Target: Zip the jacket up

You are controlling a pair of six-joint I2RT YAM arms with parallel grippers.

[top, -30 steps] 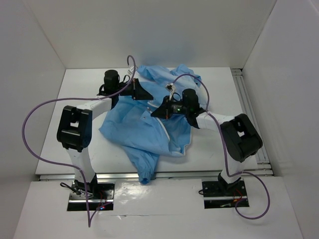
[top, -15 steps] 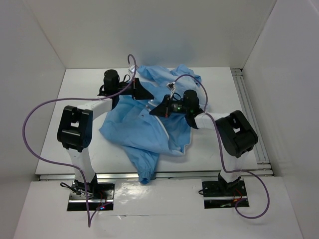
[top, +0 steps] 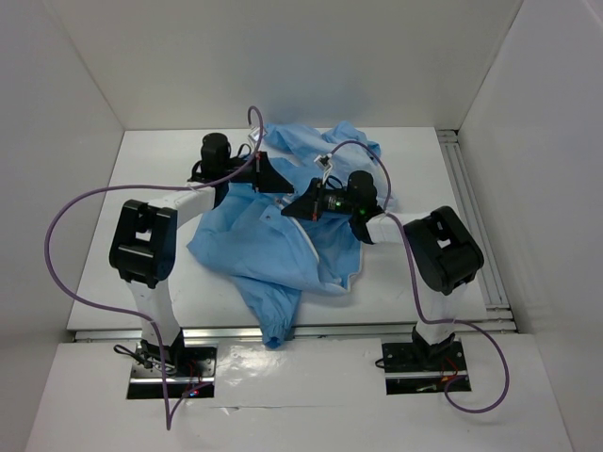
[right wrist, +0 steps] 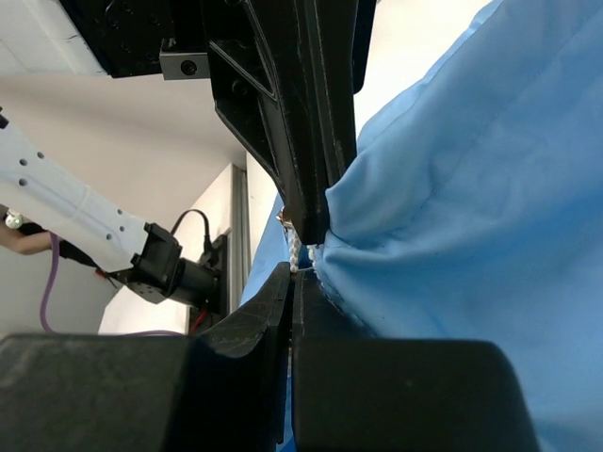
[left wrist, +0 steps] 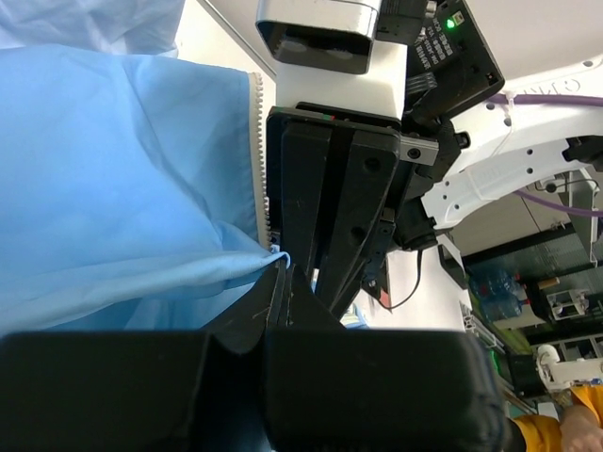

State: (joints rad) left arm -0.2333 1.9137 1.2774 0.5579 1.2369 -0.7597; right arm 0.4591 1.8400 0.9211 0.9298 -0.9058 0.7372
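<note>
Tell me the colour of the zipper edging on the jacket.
Off-white zipper edging on the light blue jacket; clearest in the left wrist view.

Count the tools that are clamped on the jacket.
2. The left tool and the right tool, tip to tip over the middle of the light sky-blue thin-fabric jacket, each pinch its white zipper edging. Neither is hidden.

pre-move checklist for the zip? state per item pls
1. Left pincer shut on jacket edge: ok.
2. Right pincer shut on the same edge: ok.
3. Zipper teeth in view beside the left grip: ok.
4. Two zipper halves mated: cannot tell.
5. Jacket lying flat: not ok, crumpled.
6. Pincers clear of each other: cannot tell, tips very close.
</note>
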